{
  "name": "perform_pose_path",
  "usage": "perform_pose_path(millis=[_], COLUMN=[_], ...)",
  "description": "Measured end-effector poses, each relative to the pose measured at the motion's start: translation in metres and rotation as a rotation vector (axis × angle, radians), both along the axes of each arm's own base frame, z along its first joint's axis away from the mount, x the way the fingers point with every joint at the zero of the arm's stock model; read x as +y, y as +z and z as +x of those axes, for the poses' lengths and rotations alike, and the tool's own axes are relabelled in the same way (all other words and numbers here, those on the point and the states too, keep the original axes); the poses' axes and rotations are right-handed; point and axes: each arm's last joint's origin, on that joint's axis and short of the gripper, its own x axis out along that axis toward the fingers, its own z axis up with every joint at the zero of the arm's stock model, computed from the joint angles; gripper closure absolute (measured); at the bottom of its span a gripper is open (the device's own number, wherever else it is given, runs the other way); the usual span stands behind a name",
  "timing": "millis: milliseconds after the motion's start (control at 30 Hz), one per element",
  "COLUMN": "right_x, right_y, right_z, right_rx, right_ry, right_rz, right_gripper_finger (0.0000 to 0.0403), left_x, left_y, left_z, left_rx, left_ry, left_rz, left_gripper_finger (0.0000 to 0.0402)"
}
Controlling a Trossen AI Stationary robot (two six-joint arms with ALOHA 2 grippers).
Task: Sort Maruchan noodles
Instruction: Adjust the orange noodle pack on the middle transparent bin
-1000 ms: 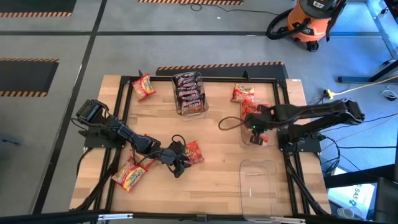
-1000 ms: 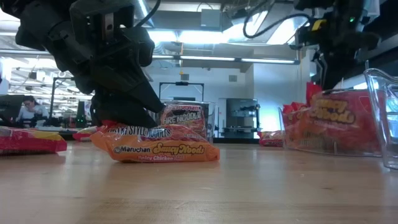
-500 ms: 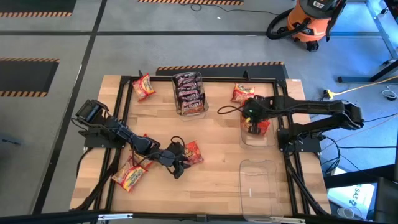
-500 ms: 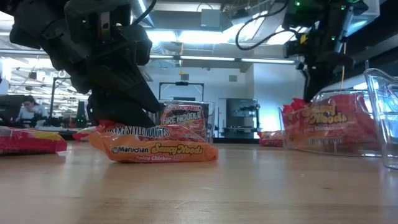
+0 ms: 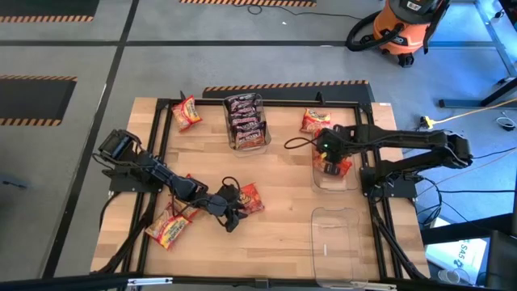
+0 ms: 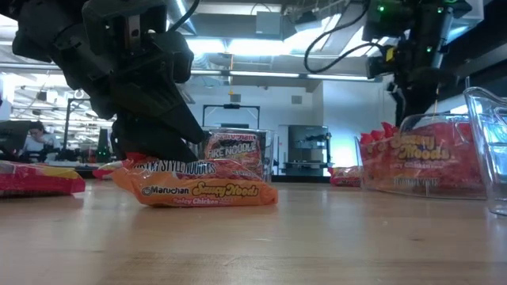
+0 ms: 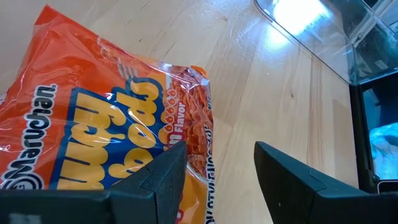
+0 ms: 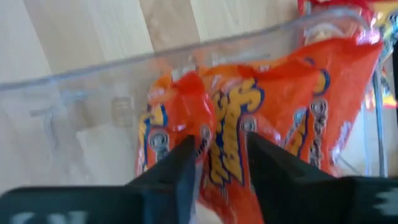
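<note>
My left gripper (image 5: pixel 229 205) (image 7: pixel 221 177) is low over the middle of the table, open, at the near end of an orange Maruchan packet (image 5: pixel 251 196) (image 6: pixel 198 187) (image 7: pixel 93 143) that lies flat on the wood. One finger stands over the packet's end, the other over bare wood. My right gripper (image 5: pixel 326 152) (image 8: pixel 222 171) hovers open above a clear bin (image 5: pixel 334 179) (image 6: pixel 475 111) that holds orange packets (image 8: pixel 249 118) (image 6: pixel 428 158). It holds nothing. My left gripper comes down at the orange packet's end (image 7: pixel 196 146) slanting from the table's left. One finger (image 7: pixel 155 183) lies over that end, and I cannot tell whether it touches it. The packet rests flat on the table.
Loose packets lie at the far left (image 5: pixel 187 111), the far right (image 5: pixel 315 121) and the near left (image 5: pixel 168 227). A clear bin of dark packets (image 5: pixel 246 121) stands at the far middle. An empty clear bin (image 5: pixel 334 239) sits near right. A black frame (image 5: pixel 194 100) rims the table.
My right gripper has moved over the bin of orange packets toward the far edge and begun to open, and is still moving. The top packet in that bin has settled a little lower. My left gripper has stayed at its packet.
</note>
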Motion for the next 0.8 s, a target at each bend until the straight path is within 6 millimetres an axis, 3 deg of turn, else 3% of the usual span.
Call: perform_pose_path(millis=[167,367,500,800], right_x=[0.0,0.01,0.025,0.05], right_y=[0.032,0.066,0.067,0.052], right_z=[0.001,0.023,0.038,0.019], right_rx=[-0.035,-0.336,-0.449,-0.189], right_ry=[-0.086,-0.04,0.049,0.02], right_rz=[0.041,0.219,0.214,0.211], right_gripper_finger=[0.0234,0.0217,0.0217,0.0217], left_x=[0.0,0.002,0.003,-0.001], left_y=[0.0,0.009,0.02,0.02], left_z=[0.0,0.001,0.0,-0.003], left_rx=[0.0,-0.018,-0.05,-0.04], left_ry=[-0.004,-0.027,-0.022,-0.038], left_rz=[0.005,0.037,0.03,0.031], left_gripper_finger=[0.0216,0.0216,0.0216,0.0216])
